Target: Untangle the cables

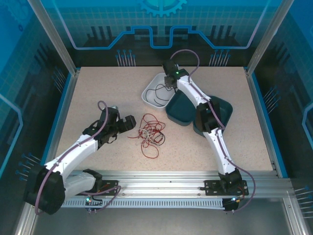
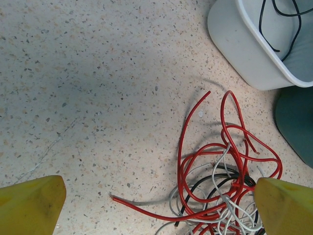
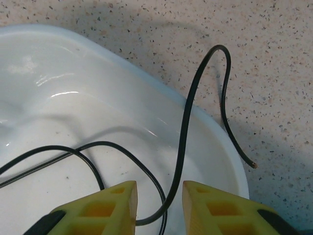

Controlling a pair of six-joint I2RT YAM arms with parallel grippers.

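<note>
Two grippers logged. We find the left gripper (image 2: 157,205) wide apart, empty, just beside the tangled red, black and white cables (image 2: 220,186) on the table (image 2: 98,98). We note the right gripper (image 3: 160,196) narrowly parted over the white tray (image 3: 58,78); a black cable (image 3: 185,127) runs loose between its fingers (image 3: 102,205), crossing the rim.

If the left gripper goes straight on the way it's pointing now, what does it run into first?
Probably the tangle of red, white and black cables, just ahead of the left gripper, nearer one of its open fingers. The white bin stands beyond. Depth is unclear; it might touch the table first.
</note>
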